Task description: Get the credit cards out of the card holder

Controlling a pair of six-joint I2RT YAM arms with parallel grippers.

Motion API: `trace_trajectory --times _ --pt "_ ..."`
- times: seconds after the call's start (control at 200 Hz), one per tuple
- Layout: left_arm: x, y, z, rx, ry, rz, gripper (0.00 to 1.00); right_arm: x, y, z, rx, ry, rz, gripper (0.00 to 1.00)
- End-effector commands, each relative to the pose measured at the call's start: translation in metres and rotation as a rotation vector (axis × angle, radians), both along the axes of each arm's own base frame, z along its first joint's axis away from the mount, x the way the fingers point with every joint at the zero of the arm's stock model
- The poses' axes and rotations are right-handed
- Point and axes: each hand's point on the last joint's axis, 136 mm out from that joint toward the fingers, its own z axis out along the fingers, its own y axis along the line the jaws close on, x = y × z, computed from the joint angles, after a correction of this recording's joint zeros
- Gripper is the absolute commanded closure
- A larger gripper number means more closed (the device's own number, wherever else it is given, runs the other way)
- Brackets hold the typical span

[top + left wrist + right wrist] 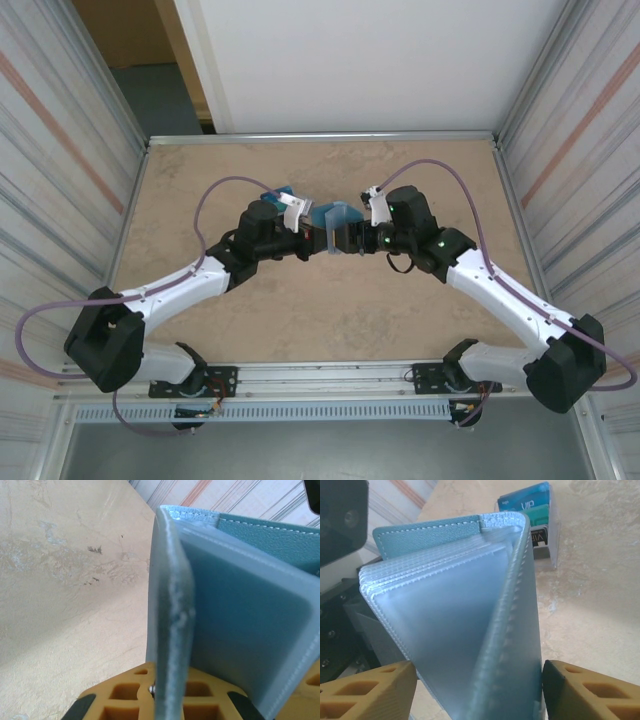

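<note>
The teal-blue card holder hangs above the table middle, spread open between both grippers. My left gripper is shut on one cover; in the left wrist view that cover's edge runs down between the orange fingers. My right gripper is closing on the other half: the cover rests against the right pad and the clear pocket sleeves reach the left finger. The sleeves look empty. A small pile of credit cards, blue and teal with "VIP" print, lies on the table behind the holder.
The beige tabletop is bordered by a metal rim and striped side walls. The purple cables arc over each arm. Bare table stretches in front of and behind the grippers.
</note>
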Motion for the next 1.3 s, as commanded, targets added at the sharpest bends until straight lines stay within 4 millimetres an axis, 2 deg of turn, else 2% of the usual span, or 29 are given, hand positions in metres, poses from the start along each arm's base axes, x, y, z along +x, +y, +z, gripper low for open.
trace_trajectory --times 0.0,0.13,0.276,0.416,0.491,0.531,0.551,0.636,1.092,1.298 --pt "-0.002 0.001 0.022 -0.05 -0.04 -0.012 1.0 -0.003 0.0 0.017 0.077 -0.028 0.022 0.37" --pt "-0.002 0.001 0.023 -0.053 -0.042 -0.015 1.0 -0.003 -0.004 0.021 0.104 -0.034 0.017 0.43" --pt "-0.003 0.0 0.026 -0.064 -0.046 -0.02 1.0 -0.002 -0.008 0.019 0.098 -0.03 0.002 0.56" --pt "-0.004 -0.001 0.027 -0.067 -0.045 -0.03 1.0 -0.001 -0.01 0.017 0.102 -0.025 -0.006 0.61" --pt "-0.005 -0.001 0.027 -0.068 -0.042 -0.03 1.0 -0.003 -0.008 0.019 0.115 -0.027 0.009 0.52" --pt "-0.005 -0.001 0.026 -0.068 -0.04 -0.03 1.0 -0.004 -0.008 0.02 0.119 -0.028 0.014 0.37" --pt "-0.005 -0.001 0.027 -0.07 -0.041 -0.029 1.0 -0.004 -0.007 0.019 0.119 -0.026 0.016 0.32" --pt "-0.005 -0.001 0.028 -0.074 -0.04 -0.031 1.0 -0.005 -0.006 0.018 0.114 -0.029 0.029 0.24" --pt "-0.008 -0.002 0.031 -0.087 -0.036 -0.043 1.0 -0.002 0.001 0.006 0.035 -0.025 0.031 0.21" --pt "-0.009 -0.002 0.03 -0.089 -0.035 -0.047 1.0 -0.001 0.003 0.006 0.026 -0.029 0.027 0.26"
